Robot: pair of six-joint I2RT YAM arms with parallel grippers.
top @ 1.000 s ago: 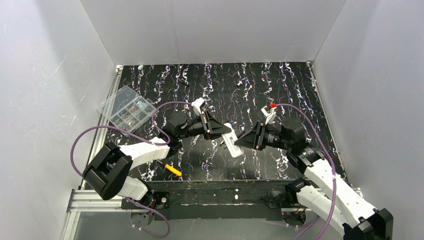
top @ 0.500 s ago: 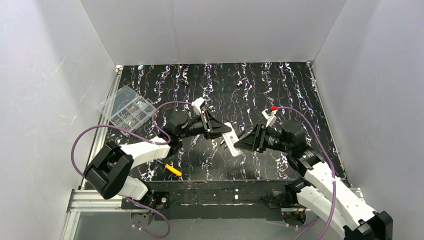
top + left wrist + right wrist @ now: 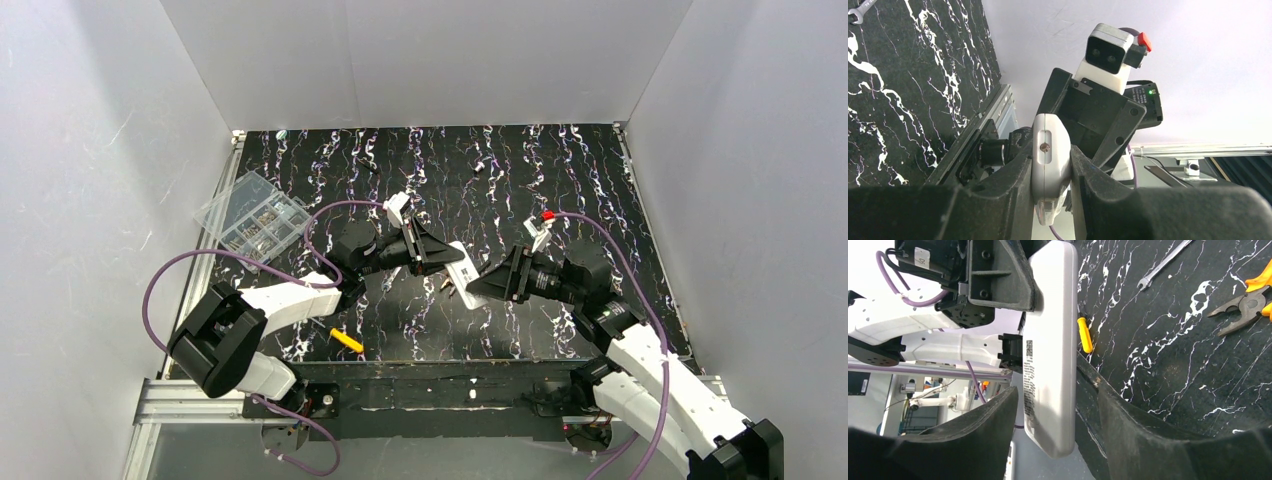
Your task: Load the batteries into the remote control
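- Left gripper (image 3: pixel 1050 165) clamped on the remote control (image 3: pixel 462 268), mid-frame in the top view.
- Right gripper (image 3: pixel 1058 415) spread wide, straddling the remote's free end.
- Pliers (image 3: pixel 1243 305), wrench (image 3: pixel 1163 265) and yellow screwdriver (image 3: pixel 347 340) lie on the table (image 3: pixel 560 180); clear box (image 3: pixel 255 215) at left edge.

Left gripper (image 3: pixel 452 262) clamped; right gripper (image 3: pixel 479 283) spread, facing it.

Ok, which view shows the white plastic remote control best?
Right wrist: the white plastic remote control shows along most of its length. Left wrist sees only one narrow end; top external, a small white sliver.
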